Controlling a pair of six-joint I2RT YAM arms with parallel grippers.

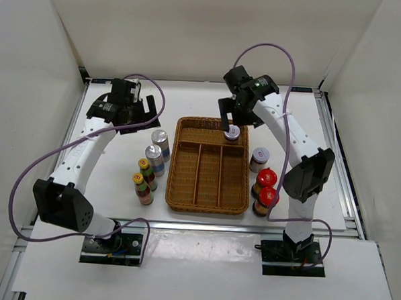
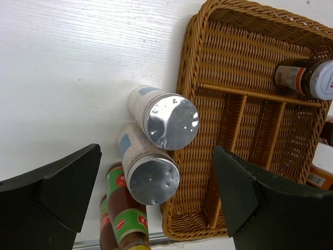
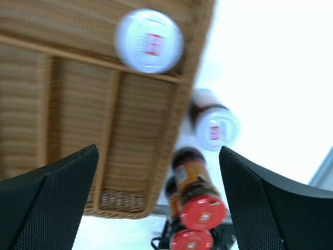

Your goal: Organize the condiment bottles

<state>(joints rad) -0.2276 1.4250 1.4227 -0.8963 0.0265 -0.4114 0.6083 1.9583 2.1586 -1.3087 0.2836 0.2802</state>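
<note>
Here, left fingers [image 2: 52,192] spread wide — empty, right fingers [image 3: 47,195] apart above grey-lidded jar [image 3: 148,40].

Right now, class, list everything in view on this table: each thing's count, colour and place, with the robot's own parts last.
wicker tray: one, brown, table centre
grey-lidded jar: one, inside the tray's far compartment
second grey-lidded jar: one, on the table right of the tray
red-capped bottles: two, dark, right of the tray
silver-topped bottles: two, left of the tray
yellow-capped bottles: two, green-and-red labels, near left
table: one, white
left end effector: black, open, above the silver-topped bottles
right end effector: black, open, above the tray
</note>
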